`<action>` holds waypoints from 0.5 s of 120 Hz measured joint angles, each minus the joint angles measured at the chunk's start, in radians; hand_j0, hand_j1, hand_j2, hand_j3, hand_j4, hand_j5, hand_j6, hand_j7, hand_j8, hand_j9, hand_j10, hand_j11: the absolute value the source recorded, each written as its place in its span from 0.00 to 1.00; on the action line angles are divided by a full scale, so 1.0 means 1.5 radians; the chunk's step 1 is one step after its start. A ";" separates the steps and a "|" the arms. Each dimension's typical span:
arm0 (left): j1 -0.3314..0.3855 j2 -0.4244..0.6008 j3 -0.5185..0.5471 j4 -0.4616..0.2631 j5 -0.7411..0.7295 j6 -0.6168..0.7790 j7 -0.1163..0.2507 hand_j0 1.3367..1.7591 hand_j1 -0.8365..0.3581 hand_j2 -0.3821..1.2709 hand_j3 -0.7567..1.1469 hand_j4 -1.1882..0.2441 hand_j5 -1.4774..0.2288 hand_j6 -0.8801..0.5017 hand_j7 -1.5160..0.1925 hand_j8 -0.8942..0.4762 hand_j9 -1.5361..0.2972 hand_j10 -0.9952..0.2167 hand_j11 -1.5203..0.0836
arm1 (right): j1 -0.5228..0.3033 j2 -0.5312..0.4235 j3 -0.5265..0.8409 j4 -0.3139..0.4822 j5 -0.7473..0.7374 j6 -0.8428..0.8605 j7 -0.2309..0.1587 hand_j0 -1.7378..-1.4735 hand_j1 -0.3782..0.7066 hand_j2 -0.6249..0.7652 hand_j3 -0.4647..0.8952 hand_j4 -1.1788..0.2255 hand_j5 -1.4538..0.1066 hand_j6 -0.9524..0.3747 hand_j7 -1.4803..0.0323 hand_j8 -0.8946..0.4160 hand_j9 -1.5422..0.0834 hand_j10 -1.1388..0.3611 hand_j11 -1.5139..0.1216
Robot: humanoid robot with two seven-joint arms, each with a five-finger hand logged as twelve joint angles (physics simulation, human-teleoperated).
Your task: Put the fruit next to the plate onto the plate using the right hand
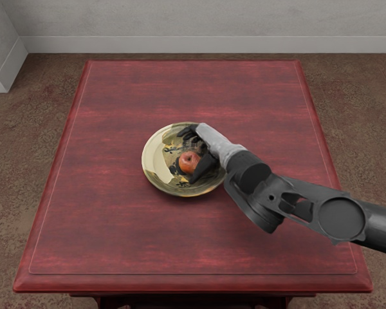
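Observation:
A shiny gold plate [156, 154] lies near the middle of the red table. A red apple [189, 162] is over the plate's right half, inside its rim. My right hand [194, 149] reaches in from the lower right and is curled around the apple, dark fingers on its far side and thumb on its near side. The hand hides the plate's right edge. I cannot tell whether the apple rests on the plate or is held just above it. The left arm does not show.
The red wooden table [116, 219] has a raised lip around its edge. My right forearm [296, 206] crosses the table's front right part. Brown carpet surrounds the table, and a grey wall runs along the back.

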 joint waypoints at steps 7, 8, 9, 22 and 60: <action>0.000 0.000 0.000 0.000 0.000 0.000 0.000 0.76 0.75 0.26 0.40 0.66 0.68 0.46 0.70 0.47 0.66 0.62 0.75 | 0.002 -0.004 0.007 0.012 0.003 0.000 0.000 0.30 0.29 0.57 0.34 0.65 0.69 0.54 0.74 0.53 0.72 0.59 0.70; 0.000 0.000 0.000 0.000 0.000 0.000 0.000 0.76 0.75 0.26 0.40 0.66 0.68 0.46 0.70 0.47 0.66 0.62 0.75 | 0.003 -0.005 0.009 0.015 0.005 0.001 0.000 0.30 0.28 0.57 0.34 0.65 0.69 0.55 0.74 0.54 0.72 0.60 0.70; 0.000 0.000 0.000 0.000 0.000 0.000 0.000 0.76 0.75 0.26 0.40 0.66 0.68 0.46 0.70 0.47 0.66 0.62 0.75 | 0.003 -0.007 0.012 0.018 0.008 0.001 0.000 0.30 0.27 0.56 0.34 0.66 0.70 0.55 0.75 0.54 0.73 0.60 0.71; 0.000 0.000 0.000 0.000 0.000 0.000 0.000 0.76 0.75 0.26 0.40 0.66 0.68 0.46 0.70 0.47 0.66 0.62 0.75 | 0.013 -0.041 0.040 0.065 0.053 0.003 0.000 0.30 0.19 0.52 0.34 0.72 0.78 0.61 0.83 0.59 0.81 0.66 0.79; 0.000 0.000 0.000 0.000 0.000 0.000 0.000 0.76 0.75 0.26 0.40 0.66 0.68 0.46 0.70 0.47 0.66 0.62 0.75 | 0.045 -0.241 0.222 0.087 0.473 0.336 0.000 0.30 0.09 0.46 0.34 0.79 0.88 0.67 0.92 0.64 0.90 0.72 0.87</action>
